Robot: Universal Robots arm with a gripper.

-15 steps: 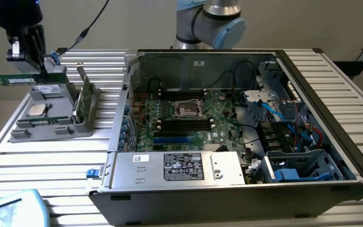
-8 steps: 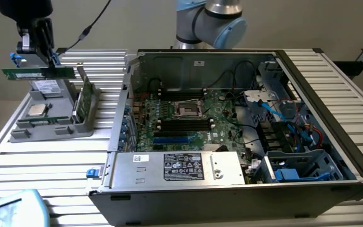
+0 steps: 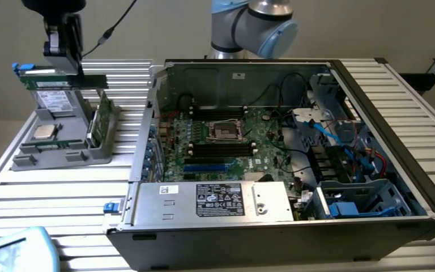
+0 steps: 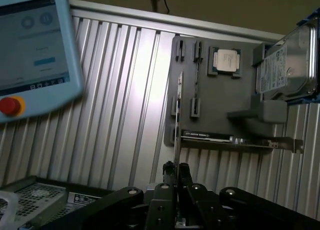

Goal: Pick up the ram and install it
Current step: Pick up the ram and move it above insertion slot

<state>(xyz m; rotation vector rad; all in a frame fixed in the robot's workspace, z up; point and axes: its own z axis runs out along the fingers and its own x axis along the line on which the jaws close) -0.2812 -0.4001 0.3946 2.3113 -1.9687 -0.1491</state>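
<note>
At the upper left of the exterior view the gripper (image 3: 70, 71) is cut off by the top edge, and so is the robot arm (image 3: 251, 25) at the top centre. In the lower left corner the teach pendant (image 3: 9, 249) is cut by the frame. The print on the power supply label (image 3: 219, 199) is too small to be read. In the wrist view the ram (image 4: 178, 115) is seen edge-on, so its faces are hidden, and its near end is covered by the closed fingers (image 4: 184, 174). The hard drive (image 4: 285, 65) is cut by the picture's edge, and the pendant's screen text is blurred.
</note>
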